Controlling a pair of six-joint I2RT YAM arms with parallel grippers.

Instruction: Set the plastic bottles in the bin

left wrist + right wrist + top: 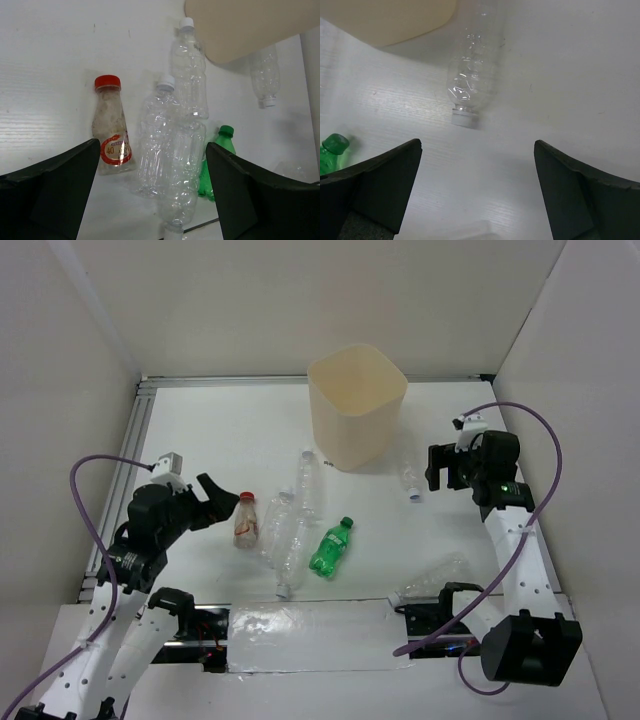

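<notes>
Black left tool (224, 507), right tool (436, 469): spread wide, empty.

The red-capped bottle (111, 125) bears "40" — other print there is unreadable.

White table (220, 440), clear plastic sheet (310, 638)

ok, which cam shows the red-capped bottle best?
Left wrist: the red-capped bottle fills a small part of the frame, unobstructed, with cap and red label band plain to see. Top external shows it small, lying just ahead of the open left gripper. Right wrist does not show it.
</notes>
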